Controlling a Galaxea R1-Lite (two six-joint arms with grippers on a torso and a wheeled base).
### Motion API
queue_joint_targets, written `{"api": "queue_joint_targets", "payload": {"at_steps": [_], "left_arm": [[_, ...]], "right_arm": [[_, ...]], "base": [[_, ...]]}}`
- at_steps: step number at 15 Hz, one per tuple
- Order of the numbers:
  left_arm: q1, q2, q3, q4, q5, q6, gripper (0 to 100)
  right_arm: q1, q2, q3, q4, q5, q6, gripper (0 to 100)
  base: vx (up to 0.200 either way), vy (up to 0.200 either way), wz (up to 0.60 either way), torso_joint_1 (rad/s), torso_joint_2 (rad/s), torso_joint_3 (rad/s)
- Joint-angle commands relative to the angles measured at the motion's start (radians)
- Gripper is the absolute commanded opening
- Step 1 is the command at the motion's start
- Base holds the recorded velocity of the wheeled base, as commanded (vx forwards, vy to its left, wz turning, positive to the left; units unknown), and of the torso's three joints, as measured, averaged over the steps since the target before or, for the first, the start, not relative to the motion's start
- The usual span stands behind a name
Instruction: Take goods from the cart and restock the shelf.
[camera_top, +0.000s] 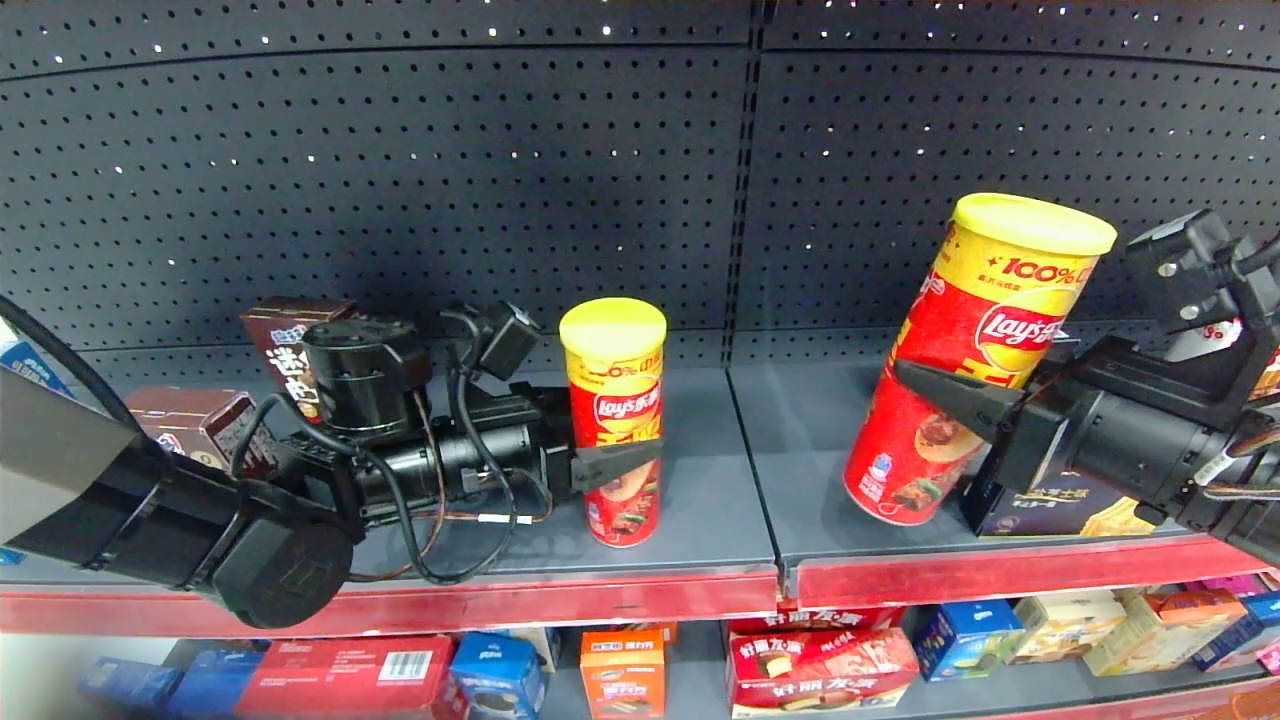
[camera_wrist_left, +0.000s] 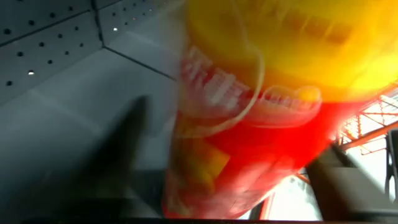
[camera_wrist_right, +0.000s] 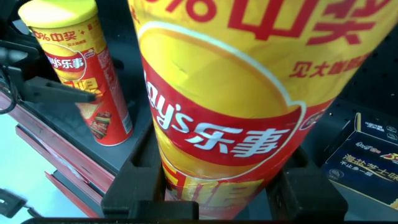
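Right end effector (camera_top: 935, 405) clamped on tilted chip can (camera_top: 985, 330), base toward shelf (camera_top: 720, 480); left end effector (camera_top: 622, 452) opening around upright chip can (camera_top: 613, 385).

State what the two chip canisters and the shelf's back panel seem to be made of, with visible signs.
Upright chip canister and tilted chip canister: probably cardboard tubes with glossy printed wrap, judging by sheen; yellow lids look plastic. Back panel: probably painted metal, matte, evenly punched holes.

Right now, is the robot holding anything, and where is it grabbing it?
One chip can. The left gripper is letting go of the small can, upright on the shelf. The right gripper holds the big can, tilted, around its middle.
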Motion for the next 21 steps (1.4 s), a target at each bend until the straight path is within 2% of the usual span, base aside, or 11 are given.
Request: {"api": "queue_joint_targets", "payload": {"at_steps": [1, 6, 13, 16, 18, 19, 20, 21], "left_arm": [[-0.001, 0.0, -0.001, -0.003, 0.002, -0.001, 100], [-0.003, -0.046, 0.019, -0.001, 0.005, -0.002, 100], [0.009, -0.214, 0.194, -0.003, 0.007, -0.002, 100], [0.092, -0.288, 0.289, -0.006, 0.008, 0.008, 100], [0.152, -0.366, 0.389, -0.053, 0.017, 0.002, 100], [0.158, -0.404, 0.42, -0.067, 0.057, -0.004, 100], [0.141, -0.472, 0.441, -0.056, 0.209, -0.018, 100], [0.081, -0.533, 0.45, -0.021, 0.41, -0.036, 100]], "right_arm": [[0.0, 0.001, 0.002, 0.0, 0.0, 0.0, 0], [0.0, -0.002, 0.006, 0.0, -0.001, 0.0, 0], [-0.002, -0.008, 0.031, -0.002, -0.003, 0.0, 0], [-0.003, -0.008, 0.029, -0.002, -0.004, 0.0, 0], [-0.011, -0.008, 0.032, 0.0, -0.006, 0.0, 0], [-0.015, -0.007, 0.031, 0.0, -0.006, 0.0, 0], [-0.017, -0.002, 0.023, 0.0, -0.01, -0.002, 0], [-0.017, 0.004, 0.016, 0.0, -0.012, -0.002, 0]], "base": [[0.0, 0.0, 0.0, 0.0, 0.0, 0.0], [0.0, 0.0, 0.0, 0.0, 0.0, 0.0], [0.0, 0.0, 0.0, 0.0, 0.0, 0.0], [0.0, 0.0, 0.0, 0.0, 0.0, 0.0], [0.0, 0.0, 0.0, 0.0, 0.0, 0.0], [0.0, 0.0, 0.0, 0.0, 0.0, 0.0], [0.0, 0.0, 0.0, 0.0, 0.0, 0.0], [0.0, 0.0, 0.0, 0.0, 0.0, 0.0]]}}
